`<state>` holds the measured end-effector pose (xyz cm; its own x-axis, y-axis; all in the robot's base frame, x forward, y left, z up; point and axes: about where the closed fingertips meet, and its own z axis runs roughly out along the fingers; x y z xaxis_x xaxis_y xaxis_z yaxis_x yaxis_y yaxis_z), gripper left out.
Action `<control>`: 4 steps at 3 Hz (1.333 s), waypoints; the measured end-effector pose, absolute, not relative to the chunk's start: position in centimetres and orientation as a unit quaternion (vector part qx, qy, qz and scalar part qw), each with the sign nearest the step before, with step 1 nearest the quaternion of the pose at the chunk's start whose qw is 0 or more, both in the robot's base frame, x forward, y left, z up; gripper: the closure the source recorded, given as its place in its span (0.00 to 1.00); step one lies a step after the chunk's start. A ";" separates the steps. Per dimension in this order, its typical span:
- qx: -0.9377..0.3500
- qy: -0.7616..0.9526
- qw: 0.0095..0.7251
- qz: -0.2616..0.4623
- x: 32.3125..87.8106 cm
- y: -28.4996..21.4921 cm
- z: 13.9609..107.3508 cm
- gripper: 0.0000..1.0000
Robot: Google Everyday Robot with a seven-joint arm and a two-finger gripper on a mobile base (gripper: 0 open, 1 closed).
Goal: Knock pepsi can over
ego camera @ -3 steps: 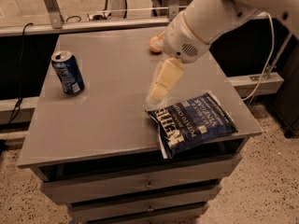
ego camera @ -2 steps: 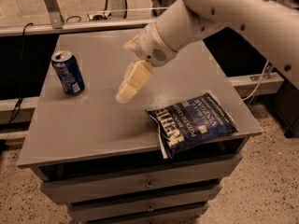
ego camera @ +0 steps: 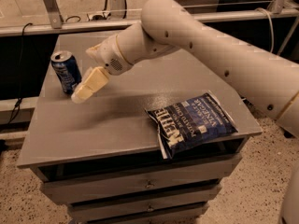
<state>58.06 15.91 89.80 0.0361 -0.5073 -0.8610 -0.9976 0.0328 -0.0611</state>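
Hovering low over the desk [ego camera: 117, 125], my pincer [ego camera: 80, 95] hangs just beside the pepsi can [ego camera: 66, 72], on the side of it facing the desk's middle, tilted down toward the can's lower half. I judge I am placed this way so that my pincer can close around the can and grasp it. Whether my pincer is wide or narrow I cannot tell from this one camera view, but it holds nothing. The can stands upright near the far left corner, close to the left edge, so a hard push might send it off the desk. The chip bag [ego camera: 194, 122] lies flat at the near right corner, well apart from my path; it looks sealed and puffed. What the can holds is hidden. The drawers [ego camera: 149, 185] below the near edge are shut, their contents unseen.
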 end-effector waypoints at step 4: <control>-0.553 0.610 0.416 0.386 61.4 23.0 88.1 0.41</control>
<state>61.38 23.02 88.08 -0.0421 -0.3534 -0.9345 -0.9960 0.0890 0.0112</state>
